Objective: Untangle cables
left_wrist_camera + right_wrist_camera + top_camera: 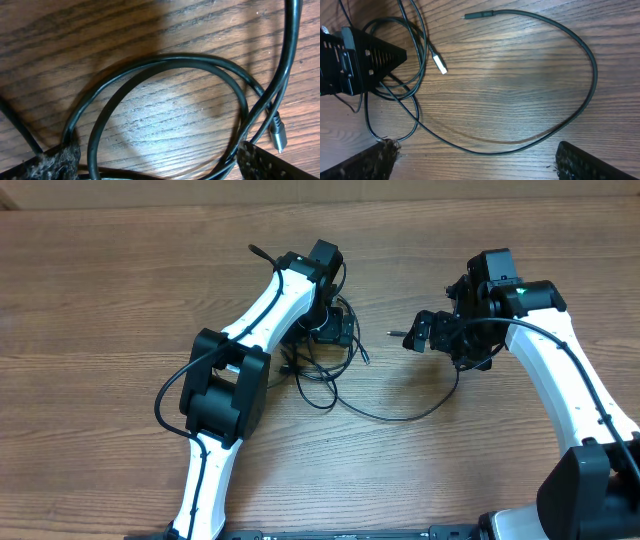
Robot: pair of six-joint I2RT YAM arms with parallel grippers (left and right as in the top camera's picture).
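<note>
Cables (175,60) bunch mid-frame under my left gripper (160,167), spread to straddle a loop; right gripper (480,162) hovers spread above the loose strand.

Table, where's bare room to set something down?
Bare: the table left of the left arm, and the near wood between it and the right arm, in front of the cables. Crowded: the tangle by the left arm's tip.

Left arm (262,310): extended from 7 toward 1 o'clock.
Left gripper (335,330): jaws spread wide.
Right arm (560,370): rises from 5 o'clock, bends toward 9.
Right gripper (418,332): jaws spread wide.
</note>
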